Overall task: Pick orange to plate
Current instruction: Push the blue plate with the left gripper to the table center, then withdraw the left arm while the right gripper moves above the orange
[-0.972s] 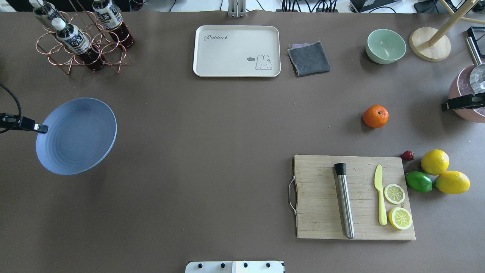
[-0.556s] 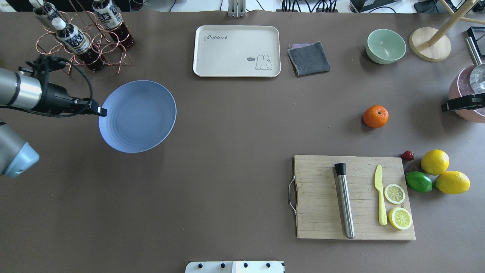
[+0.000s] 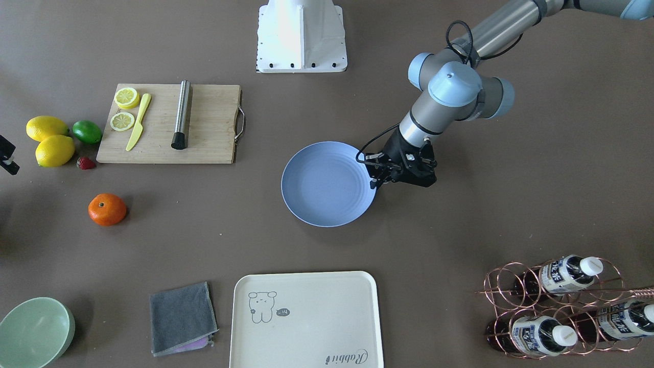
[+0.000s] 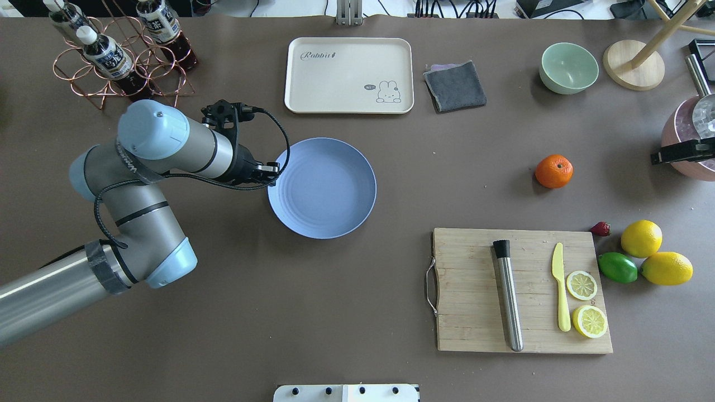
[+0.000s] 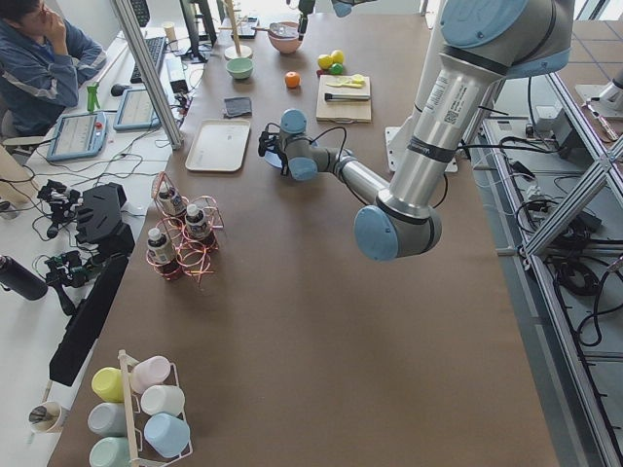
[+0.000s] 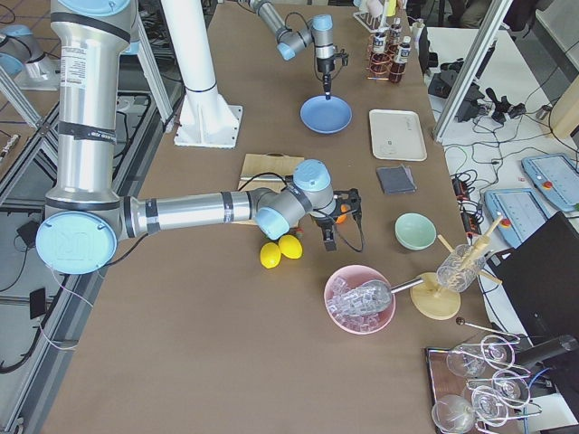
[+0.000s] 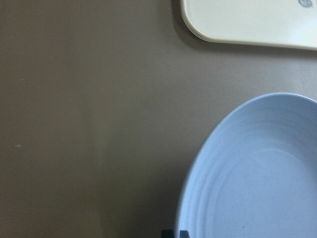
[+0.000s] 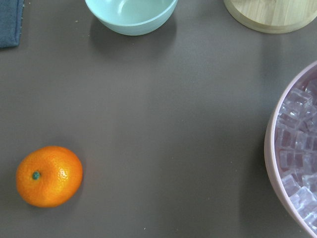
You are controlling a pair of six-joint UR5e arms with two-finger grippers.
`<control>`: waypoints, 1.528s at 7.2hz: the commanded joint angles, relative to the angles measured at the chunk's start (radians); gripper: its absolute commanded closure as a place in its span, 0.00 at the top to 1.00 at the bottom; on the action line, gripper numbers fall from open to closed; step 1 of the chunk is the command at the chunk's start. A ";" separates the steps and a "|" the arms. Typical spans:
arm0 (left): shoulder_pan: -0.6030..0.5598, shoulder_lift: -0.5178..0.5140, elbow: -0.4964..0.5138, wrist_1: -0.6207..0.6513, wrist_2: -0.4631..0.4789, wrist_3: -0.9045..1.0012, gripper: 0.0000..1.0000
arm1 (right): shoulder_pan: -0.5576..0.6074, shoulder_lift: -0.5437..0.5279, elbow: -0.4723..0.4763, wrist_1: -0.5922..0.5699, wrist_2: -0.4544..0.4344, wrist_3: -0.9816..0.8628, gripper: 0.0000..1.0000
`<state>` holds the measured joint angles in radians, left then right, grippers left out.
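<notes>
The orange [image 4: 554,171] sits alone on the brown table at the right, beyond the cutting board; it also shows in the right wrist view [image 8: 49,176]. The pale blue plate [image 4: 322,188] is near the table's middle, level and low. My left gripper [image 4: 272,173] is shut on its left rim; its fingertips [image 7: 176,233] pinch that edge. Whether the plate rests on the table I cannot tell. My right gripper [image 4: 665,153] pokes in at the right edge, right of the orange and apart from it; its jaws are not readable.
A cream tray [image 4: 349,75], grey cloth [image 4: 455,85] and mint bowl [image 4: 568,67] line the far side. The cutting board [image 4: 475,290] carries a muddler, knife and lemon slices; two lemons [image 4: 641,238], a lime [image 4: 617,267] and a strawberry lie beside it. Bottle rack [image 4: 120,56] far left, pink ice bowl [image 4: 678,134] right.
My left arm has swung in from the left edge, carrying the plate rightward to the table's middle and levelling it. The orange and the right gripper have not moved.
</notes>
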<state>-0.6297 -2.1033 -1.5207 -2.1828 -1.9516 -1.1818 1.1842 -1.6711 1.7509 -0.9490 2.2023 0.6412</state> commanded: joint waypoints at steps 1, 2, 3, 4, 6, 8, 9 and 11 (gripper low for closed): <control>0.039 -0.032 0.020 0.006 0.019 -0.029 0.00 | 0.000 0.001 -0.001 -0.001 -0.001 0.000 1.00; 0.031 -0.032 0.024 0.005 0.019 -0.028 0.11 | 0.000 0.002 -0.001 -0.001 0.000 0.000 1.00; 0.022 -0.031 0.024 0.003 0.019 -0.027 0.97 | -0.002 0.005 -0.002 -0.001 0.001 0.000 1.00; -0.004 -0.021 0.011 0.003 0.011 -0.024 0.98 | -0.002 0.014 -0.002 -0.002 0.002 0.000 1.00; -0.175 0.082 -0.079 0.012 -0.187 -0.010 0.98 | -0.023 0.069 -0.014 -0.026 0.008 0.024 1.00; -0.330 0.318 -0.192 0.014 -0.324 0.264 0.98 | -0.085 0.149 -0.014 -0.101 -0.019 0.106 0.99; -0.432 0.412 -0.190 0.012 -0.373 0.441 0.98 | -0.122 0.207 -0.014 -0.194 -0.068 0.106 0.99; -0.621 0.482 -0.165 0.138 -0.465 0.783 0.98 | -0.178 0.333 -0.016 -0.388 -0.119 0.106 0.99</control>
<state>-1.1271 -1.6628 -1.6970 -2.1327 -2.3582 -0.6105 1.0376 -1.4126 1.7355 -1.2244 2.1093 0.7454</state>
